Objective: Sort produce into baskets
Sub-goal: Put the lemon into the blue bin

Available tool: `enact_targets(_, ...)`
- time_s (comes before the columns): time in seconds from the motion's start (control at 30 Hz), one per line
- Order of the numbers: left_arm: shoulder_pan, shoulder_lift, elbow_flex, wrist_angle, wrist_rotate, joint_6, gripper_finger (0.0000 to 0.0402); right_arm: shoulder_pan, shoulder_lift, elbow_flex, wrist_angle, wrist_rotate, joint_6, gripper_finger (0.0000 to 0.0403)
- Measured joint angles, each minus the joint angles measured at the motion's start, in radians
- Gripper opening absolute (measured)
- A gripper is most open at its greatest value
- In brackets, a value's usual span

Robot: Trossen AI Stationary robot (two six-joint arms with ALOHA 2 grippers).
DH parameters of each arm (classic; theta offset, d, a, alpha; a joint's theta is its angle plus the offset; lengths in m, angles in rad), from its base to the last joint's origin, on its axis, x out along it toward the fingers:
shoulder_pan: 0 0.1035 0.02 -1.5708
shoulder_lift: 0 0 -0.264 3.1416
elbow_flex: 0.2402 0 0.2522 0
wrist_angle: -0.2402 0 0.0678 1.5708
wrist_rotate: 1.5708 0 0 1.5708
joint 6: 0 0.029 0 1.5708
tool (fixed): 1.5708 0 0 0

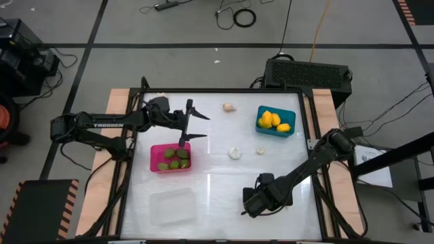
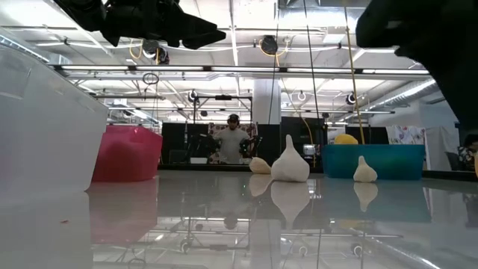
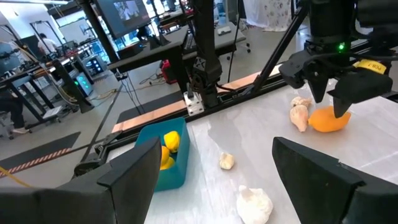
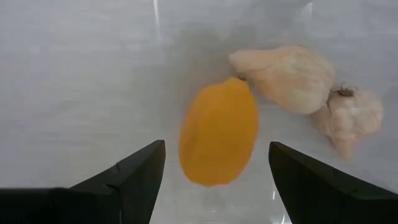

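In the right wrist view a yellow-orange fruit (image 4: 219, 132) lies on the white table beside two garlic bulbs (image 4: 289, 70) (image 4: 351, 115). My right gripper (image 4: 214, 171) (image 1: 252, 202) points down above the fruit, open, one finger on either side and clear of it. My left gripper (image 1: 200, 127) (image 3: 211, 180) hovers open and holds nothing, beyond and to the right of the pink basket (image 1: 169, 157), which holds green fruits. The teal basket (image 1: 276, 120) at the far right holds yellow fruits. The clear basket (image 1: 173, 203) stands at the near left. Three more garlic bulbs (image 1: 230, 106) (image 1: 234, 153) (image 1: 260, 150) lie loose.
A dark box (image 1: 308, 71) sits beyond the table's far edge, with cables on the floor. In the low view a person (image 2: 233, 142) stands far behind the table. Bare white tabletop (image 1: 217, 190) lies between the clear basket and my right gripper.
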Motion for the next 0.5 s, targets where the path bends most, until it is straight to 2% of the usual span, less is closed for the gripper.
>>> enact_targets(0.5,0.000,0.000,0.000,-0.011,0.000,-0.024,0.0313,0.011,0.099,0.000,0.029,-0.003,-0.008,0.0275)
